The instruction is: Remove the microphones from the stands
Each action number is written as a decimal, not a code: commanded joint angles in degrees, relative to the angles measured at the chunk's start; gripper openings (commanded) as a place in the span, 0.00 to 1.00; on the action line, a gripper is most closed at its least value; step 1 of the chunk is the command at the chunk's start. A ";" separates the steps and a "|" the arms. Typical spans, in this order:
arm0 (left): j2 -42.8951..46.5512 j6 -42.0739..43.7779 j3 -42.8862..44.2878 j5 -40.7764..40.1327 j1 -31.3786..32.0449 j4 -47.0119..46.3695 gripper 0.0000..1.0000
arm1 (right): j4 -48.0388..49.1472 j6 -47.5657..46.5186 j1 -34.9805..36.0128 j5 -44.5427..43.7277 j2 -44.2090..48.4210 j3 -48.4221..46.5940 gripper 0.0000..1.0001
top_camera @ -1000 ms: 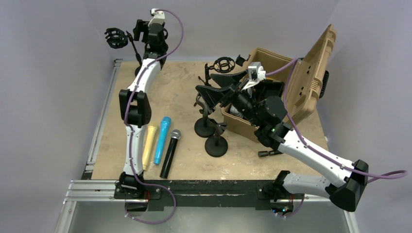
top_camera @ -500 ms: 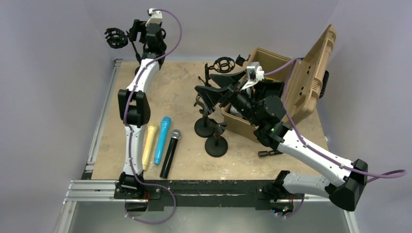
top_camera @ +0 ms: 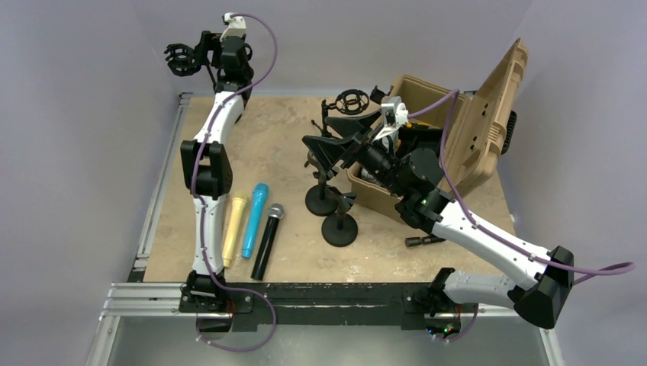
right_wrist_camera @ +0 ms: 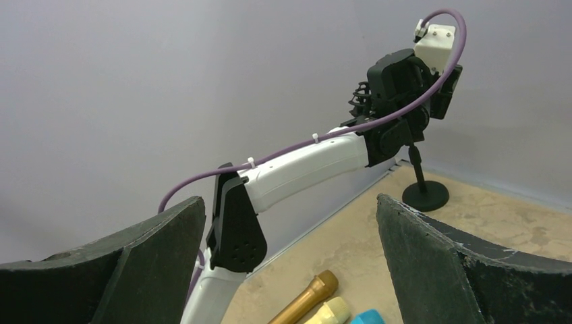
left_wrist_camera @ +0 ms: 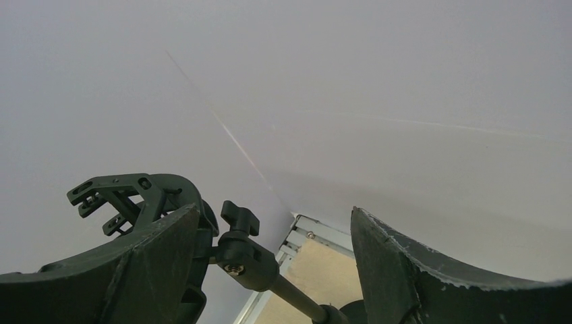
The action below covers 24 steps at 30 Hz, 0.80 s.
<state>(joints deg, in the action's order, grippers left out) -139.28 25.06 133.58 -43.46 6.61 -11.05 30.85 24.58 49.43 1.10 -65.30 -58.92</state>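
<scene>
A black stand (top_camera: 207, 76) rises at the far left corner, and its ring-shaped clip (top_camera: 182, 59) holds nothing that I can see. My left gripper (top_camera: 201, 53) is open right beside that clip. In the left wrist view the stand's knuckle joint (left_wrist_camera: 244, 254) sits between the spread fingers (left_wrist_camera: 145, 266), nearer the left one, with the clip (left_wrist_camera: 125, 196) just behind it. Several microphones lie flat on the table: a yellow one (top_camera: 233, 229), a blue one (top_camera: 255, 219) and a black one (top_camera: 267, 240). My right gripper (top_camera: 319, 128) hovers open and empty over the middle stands.
Two short black stands (top_camera: 339, 227) and a ring mount (top_camera: 352, 101) stand mid-table. An open tan case (top_camera: 458, 133) sits at the right, lid raised. The right wrist view shows a gold microphone (right_wrist_camera: 305, 299), the far stand's round base (right_wrist_camera: 425, 194) and the left arm (right_wrist_camera: 303, 169).
My left gripper has swung left, closer to the stand's clip, and its jaws have widened slightly. The right arm has edged a little to the left.
</scene>
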 commanded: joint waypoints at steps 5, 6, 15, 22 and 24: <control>0.57 -1.78 3.63 2.80 -0.15 1.63 0.81 | 1.84 -0.53 -0.27 0.92 -0.01 -2.60 0.96; 0.33 -1.57 3.91 2.93 -0.07 1.66 0.80 | 1.88 -0.54 -0.25 0.92 -0.10 -2.50 0.96; -0.96 -3.00 3.76 0.66 0.07 2.47 0.81 | 1.98 -0.33 -0.29 1.05 0.09 -2.10 0.96; -2.05 -3.53 3.10 2.50 -0.02 3.02 0.80 | 1.81 -0.47 -0.30 0.91 0.18 -2.08 0.96; -2.64 -4.16 3.15 2.90 -0.02 3.79 0.80 | 2.08 -0.47 -0.38 0.92 0.15 -1.92 0.96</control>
<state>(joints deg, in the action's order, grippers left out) -140.27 23.07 135.17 -41.60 6.68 -7.99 30.87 24.60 49.43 1.28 -65.87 -58.92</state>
